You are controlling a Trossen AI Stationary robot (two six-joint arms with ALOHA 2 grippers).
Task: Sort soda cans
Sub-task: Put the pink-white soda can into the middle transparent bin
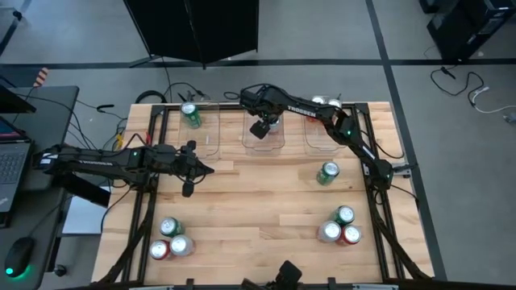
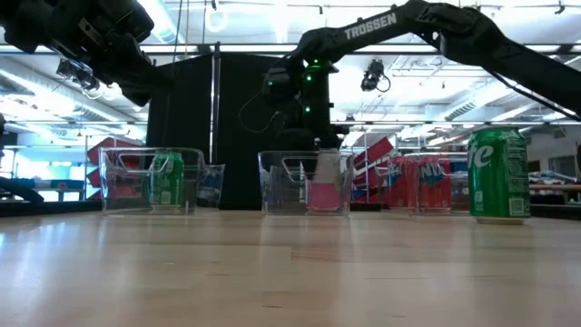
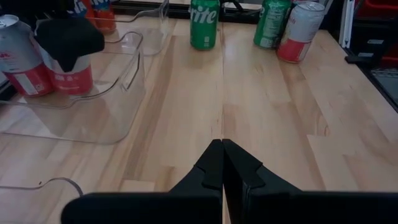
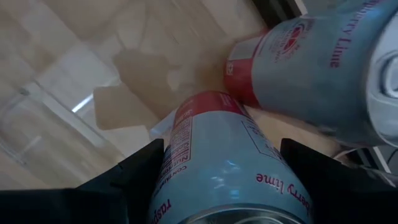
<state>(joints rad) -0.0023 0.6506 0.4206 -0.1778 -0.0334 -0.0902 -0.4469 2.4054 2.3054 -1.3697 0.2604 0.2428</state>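
- Taking the middle clear bin (image 1: pixel 264 133) at the far edge of the wooden worktop (image 1: pixel 258 217) as the landmark: to its left stands the left clear bin (image 1: pixel 196 129), holding one green can (image 1: pixel 190 115) upright.
- Left of the middle bin and nearer the worktop's centre, the left gripper (image 1: pixel 190 167) hangs above bare wood; in its wrist view its two fingers (image 3: pixel 211 167) are pressed together with nothing between them.
- Far from the middle bin, at the near-left corner, three cans stand bunched together: a green one (image 1: pixel 169 227), a red one (image 1: pixel 160 250) and a silver-white one (image 1: pixel 181 246).
- Over the middle bin itself is the right gripper (image 1: pixel 262 129), its arm reaching in from the right. In its wrist view the fingers (image 4: pixel 140 168) sit spread on either side of a silver-white can with a red band (image 4: pixel 230 162), which fills the gap between them.
- A second silver-white can (image 4: pixel 317 68) lies just beside it in that view; the left wrist view shows two such cans in the bin.
- Right of the middle bin, the right clear bin (image 1: pixel 326 129) holds red cans (image 2: pixel 427 182).
- Right of and nearer than the middle bin, a lone green can (image 1: pixel 327 173) stands on open wood.
- At the near-right corner another trio stands together: green (image 1: pixel 344 215), silver-white (image 1: pixel 328 232) and red (image 1: pixel 351 235).
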